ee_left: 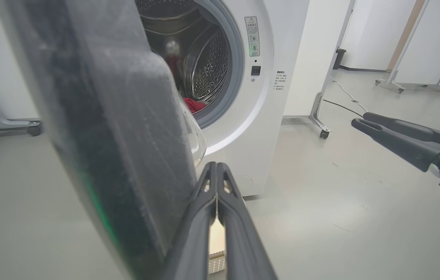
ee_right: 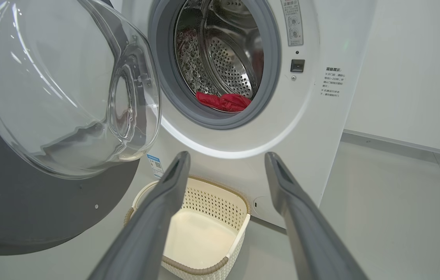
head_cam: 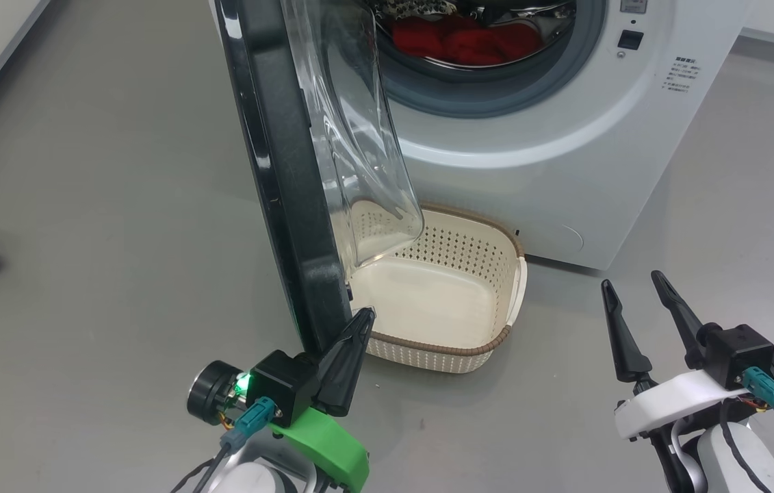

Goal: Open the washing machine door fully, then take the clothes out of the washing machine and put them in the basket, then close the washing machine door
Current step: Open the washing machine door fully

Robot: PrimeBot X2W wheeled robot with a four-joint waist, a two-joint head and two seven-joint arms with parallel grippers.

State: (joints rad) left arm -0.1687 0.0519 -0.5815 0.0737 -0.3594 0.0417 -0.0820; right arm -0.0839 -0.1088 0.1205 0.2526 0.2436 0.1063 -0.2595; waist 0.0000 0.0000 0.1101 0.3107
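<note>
Washing machine door stands half open and edge-on, its lower rim just left of your left end effector, whose fingers are pressed together on nothing. Your right end effector hangs spread and empty, farther off; clothes lie inside the washing machine.

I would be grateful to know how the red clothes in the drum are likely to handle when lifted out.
The clothes lie crumpled in soft folds, so they are probably floppy and would drape when lifted. The heap looks small in the drum, so it is likely light. Loose fabric might snag on the grey ring.
</note>
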